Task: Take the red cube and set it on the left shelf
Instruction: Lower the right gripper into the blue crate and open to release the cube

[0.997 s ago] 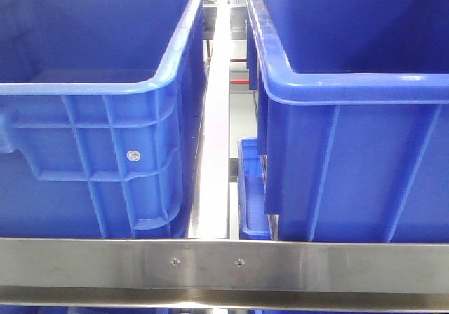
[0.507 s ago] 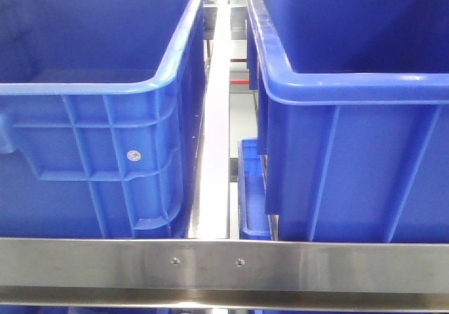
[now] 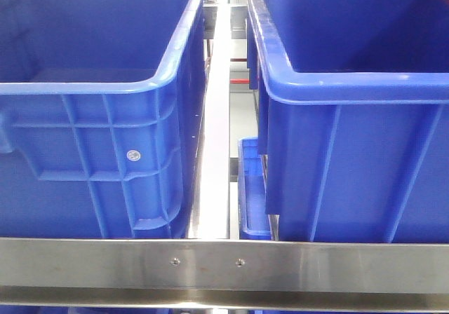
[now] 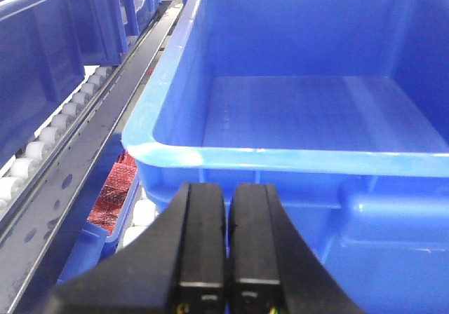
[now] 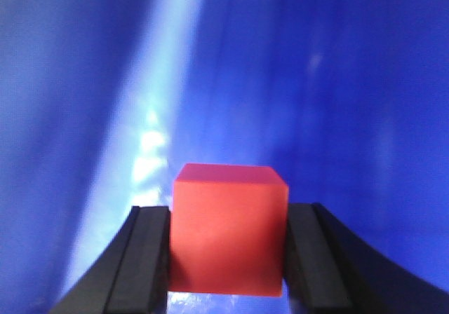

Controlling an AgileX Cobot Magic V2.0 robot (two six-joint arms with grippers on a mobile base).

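Observation:
The red cube (image 5: pixel 228 233) sits between the two black fingers of my right gripper (image 5: pixel 228 212), which is shut on it; a blurred blue crate surface fills the view behind. My left gripper (image 4: pixel 228 186) is shut and empty, just in front of the near rim of a large blue crate (image 4: pixel 309 111). The left shelf shows in the front view as a brushed steel front rail (image 3: pixel 105 263) with two small screws. It carries a left blue crate (image 3: pixel 91 153) and a right blue crate (image 3: pixel 351 167). Only a faint edge of my right gripper shows in the front view.
A steel divider strip (image 3: pixel 214 118) runs between the two crates, with a smaller blue tray (image 3: pixel 250 188) lower behind it. In the left wrist view a roller track (image 4: pixel 42 153) runs along the left, and a low blue tray holds something red (image 4: pixel 116 191).
A faint dark edge of my right gripper has appeared at the top right over the right crate. The crates and rail have not moved.

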